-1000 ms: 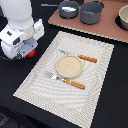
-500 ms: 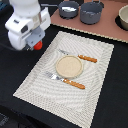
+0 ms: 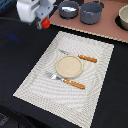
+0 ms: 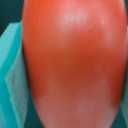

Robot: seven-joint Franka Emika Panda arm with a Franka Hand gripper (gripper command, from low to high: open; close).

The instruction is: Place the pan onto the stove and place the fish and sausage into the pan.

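Observation:
My gripper (image 3: 43,20) is shut on the glossy red-orange sausage (image 3: 46,23) and holds it above the dark table, just off the exterior view's left end of the pinkish-tan stove (image 3: 107,29). In the wrist view the sausage (image 4: 72,62) fills the frame, with a teal finger pad (image 4: 12,75) against its side. The small blue-grey pan (image 3: 68,9) stands on the stove, to the exterior view's right of my gripper. The fish is not discernible in either view.
A larger grey pot (image 3: 91,12) stands on the stove next to the pan. Another round vessel (image 3: 123,18) sits at the exterior view's right edge. A pale striped placemat (image 3: 35,80) holds a tan plate (image 3: 68,65), a fork (image 3: 66,81) and a knife (image 3: 80,57).
My gripper has moved with the sausage toward the far side and the exterior view's right, closer to the stove and the pan. Nothing else has moved.

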